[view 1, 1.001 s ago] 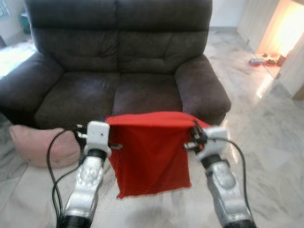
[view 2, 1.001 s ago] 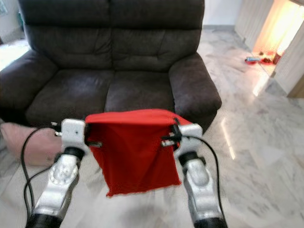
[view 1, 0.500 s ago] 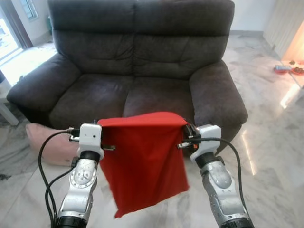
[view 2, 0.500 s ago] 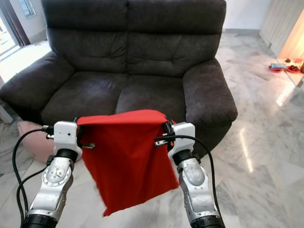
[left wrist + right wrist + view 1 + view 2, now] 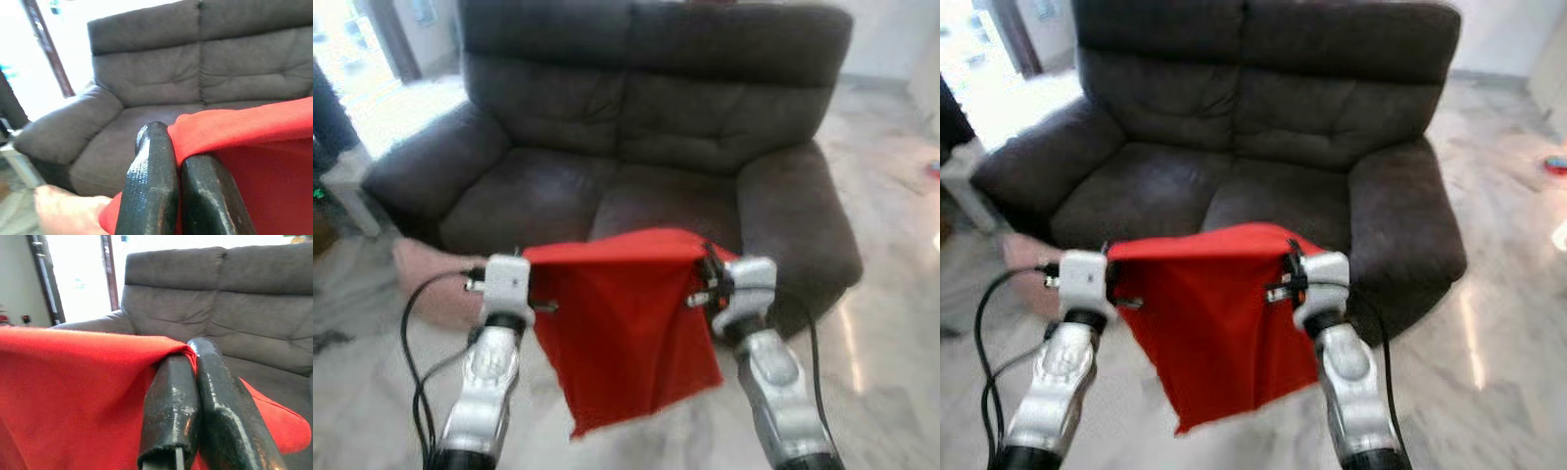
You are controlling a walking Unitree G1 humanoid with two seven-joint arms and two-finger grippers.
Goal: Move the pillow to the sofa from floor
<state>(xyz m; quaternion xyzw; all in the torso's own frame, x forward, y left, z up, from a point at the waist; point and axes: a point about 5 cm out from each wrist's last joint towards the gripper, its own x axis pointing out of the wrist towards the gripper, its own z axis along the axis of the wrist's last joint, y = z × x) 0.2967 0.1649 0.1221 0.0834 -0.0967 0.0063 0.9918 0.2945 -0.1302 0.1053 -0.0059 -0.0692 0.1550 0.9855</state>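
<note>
Both grippers clamped on a limp red pillow cover, carried before the sofa.

Left gripper and right gripper pinch the top corners of the red pillow; it hangs soft, light, likely floppy. Sofa at 12 o'clock; pink cushion on floor at 9.

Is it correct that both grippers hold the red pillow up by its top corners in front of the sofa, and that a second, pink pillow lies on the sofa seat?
Not quite. The pink pillow lies on the floor beside the sofa, not on its seat, as the left eye view shows. The rest is right: the left gripper and the right gripper each pinch a top corner of the red pillow before the sofa.
</note>
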